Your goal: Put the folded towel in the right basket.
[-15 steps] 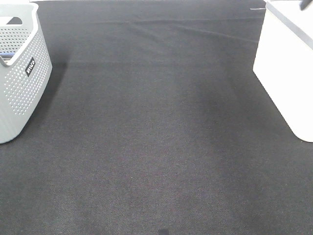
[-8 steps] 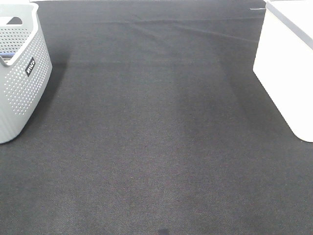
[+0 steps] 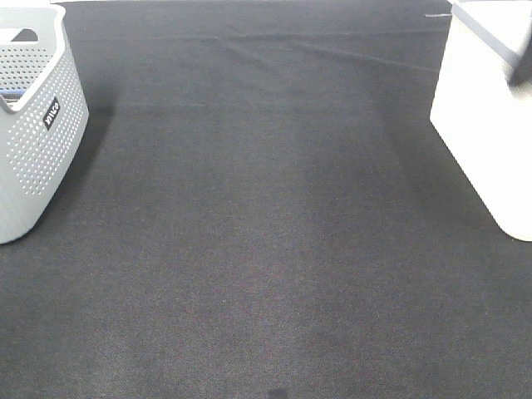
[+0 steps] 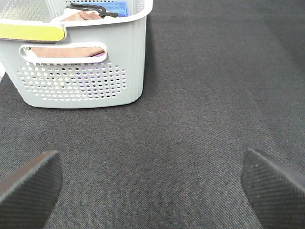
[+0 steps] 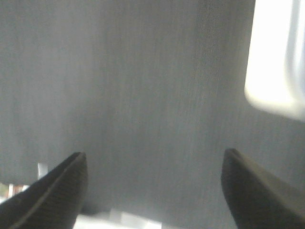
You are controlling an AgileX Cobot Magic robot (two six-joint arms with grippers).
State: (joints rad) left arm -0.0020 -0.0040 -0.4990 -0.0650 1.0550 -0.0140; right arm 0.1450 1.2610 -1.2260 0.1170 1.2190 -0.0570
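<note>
Hovering over the dark cloth surface (image 3: 266,249), the left end effector (image 4: 152,183) is spread wide and holds nothing. Ahead of it stands the grey perforated basket (image 4: 86,71), with folded towels (image 4: 64,50) inside. The right end effector (image 5: 155,186) is likewise wide apart and empty; its view is blurred, with what is probably the white basket (image 3: 486,108) at its edge.

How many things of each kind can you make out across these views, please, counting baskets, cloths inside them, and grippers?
Baskets: 2, a grey perforated basket and a white basket.
Cloths in the grey one: at least 2, a brownish towel and a blue cloth.
Grippers: 2, left gripper and right gripper, both open and empty.
Total: 6.
</note>
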